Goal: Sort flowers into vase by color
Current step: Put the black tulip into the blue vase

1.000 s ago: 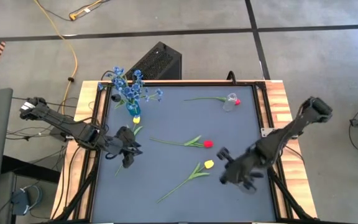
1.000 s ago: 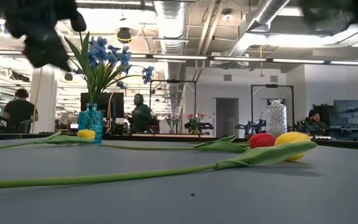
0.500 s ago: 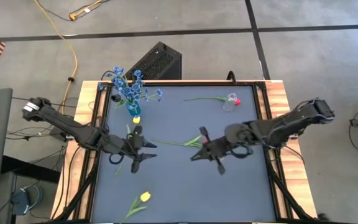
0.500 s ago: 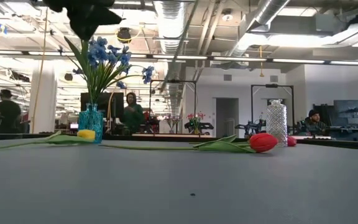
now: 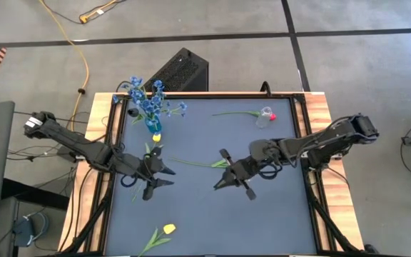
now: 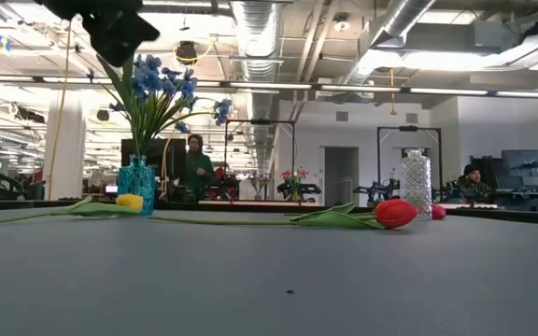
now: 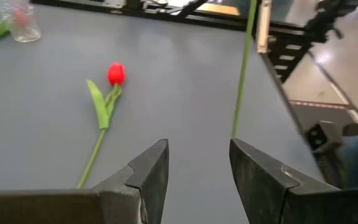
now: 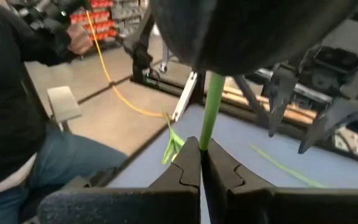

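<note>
The right jaws (image 8: 201,152) are clamped on a thin green stem (image 8: 211,106) above mid-bench; we cannot tell whose. The left jaws (image 5: 163,178) hang parted and empty over the bench's (image 5: 191,207) left half.

We judge the sorting barely begun. Only the blue blossoms (image 5: 148,100) stand in a vase (image 5: 152,126). Four tulips are out:
- one red (image 6: 395,213) lying mid-bench
- another red (image 5: 272,116) just beside the clear vase (image 5: 264,116), not in it
- one yellow (image 5: 156,136) by the blue vase
- one yellow (image 5: 168,228) near the front edge
</note>
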Available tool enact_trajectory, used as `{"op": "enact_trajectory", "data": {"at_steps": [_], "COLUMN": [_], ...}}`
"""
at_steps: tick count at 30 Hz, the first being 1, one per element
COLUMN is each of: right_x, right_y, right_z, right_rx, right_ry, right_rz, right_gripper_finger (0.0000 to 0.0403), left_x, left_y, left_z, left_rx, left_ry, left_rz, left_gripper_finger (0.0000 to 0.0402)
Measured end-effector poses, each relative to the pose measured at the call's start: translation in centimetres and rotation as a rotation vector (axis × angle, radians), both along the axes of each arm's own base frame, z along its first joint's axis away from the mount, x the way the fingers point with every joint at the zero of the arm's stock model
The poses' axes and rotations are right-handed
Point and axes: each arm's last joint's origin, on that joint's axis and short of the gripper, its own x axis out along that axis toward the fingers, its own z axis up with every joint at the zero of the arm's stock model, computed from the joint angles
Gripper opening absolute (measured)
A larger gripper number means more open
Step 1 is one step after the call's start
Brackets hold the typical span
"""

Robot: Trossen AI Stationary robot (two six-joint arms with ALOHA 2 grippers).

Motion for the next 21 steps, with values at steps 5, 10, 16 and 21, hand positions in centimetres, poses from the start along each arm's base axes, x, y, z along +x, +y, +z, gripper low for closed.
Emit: {"op": "enact_trajectory", "data": {"at_steps": [5,10,16,21], "right_x": [0.1,2.4,5.2,7.7], "right_y": [0.9,3.2,4.2,4.3], "right_z": [-0.1,-2.4,-5.0,-6.4], "right_rx": [0.041,0.092,0.146,0.191], "right_ry": [-0.009,-0.08,-0.228,-0.209], "right_rz": [0.12,0.212,0.232,0.226], "right_gripper_finger": [0.0026,0.0026,0.0026,0.0025], "left_x": [-1.0,-1.5,-1.6,-1.7], "left_y": [0.3,0.5,0.5,0.5], "left_z": [0.0,-0.5,-0.5,-0.5], "left_rx": [-0.058,-0.074,-0.058,-0.062], "left_ry": [0.061,0.129,0.138,0.147], "left_rz": [-0.007,0.016,0.008,-0.018], "left_gripper_finger": [0.0158,0.0158,0.0158,0.0158]}}
